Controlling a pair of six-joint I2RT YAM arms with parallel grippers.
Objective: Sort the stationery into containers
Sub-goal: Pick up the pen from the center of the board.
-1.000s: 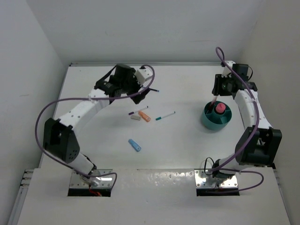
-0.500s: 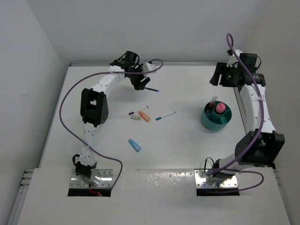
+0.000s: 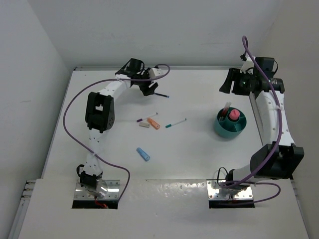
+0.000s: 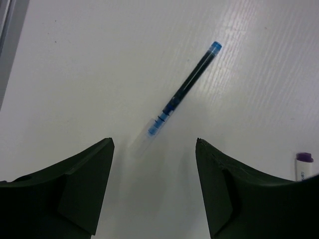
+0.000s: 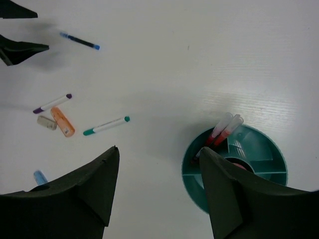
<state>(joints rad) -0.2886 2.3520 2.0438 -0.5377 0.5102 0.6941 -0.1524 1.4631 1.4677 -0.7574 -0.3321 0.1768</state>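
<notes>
A blue pen [image 3: 161, 94] lies at the back of the table. My left gripper [image 3: 148, 88] is open and empty just left of it. In the left wrist view the pen [image 4: 187, 87] lies ahead of the open gripper [image 4: 154, 144]. A purple-capped pen [image 3: 147, 117], beige eraser [image 3: 144, 125], orange stick [image 3: 154, 124] and teal pen [image 3: 175, 123] lie mid-table. A blue stick [image 3: 143, 154] lies nearer. The teal organiser cup [image 3: 219, 130] holds a pink marker [image 3: 233, 115] and red pens [image 3: 227, 107]. My right gripper [image 3: 227, 84] is open and empty, raised behind the cup [image 5: 192, 174].
White walls close the table at the back and both sides. The left arm's purple cable loops over the left part of the table. In the right wrist view the left gripper's fingers [image 5: 20, 47] show at the top left, near the blue pen [image 5: 79, 41].
The right gripper has risen back from over the cup, leaving a red pen standing in it. The left arm has folded upright and its gripper has shifted slightly back beside the blue pen.
</notes>
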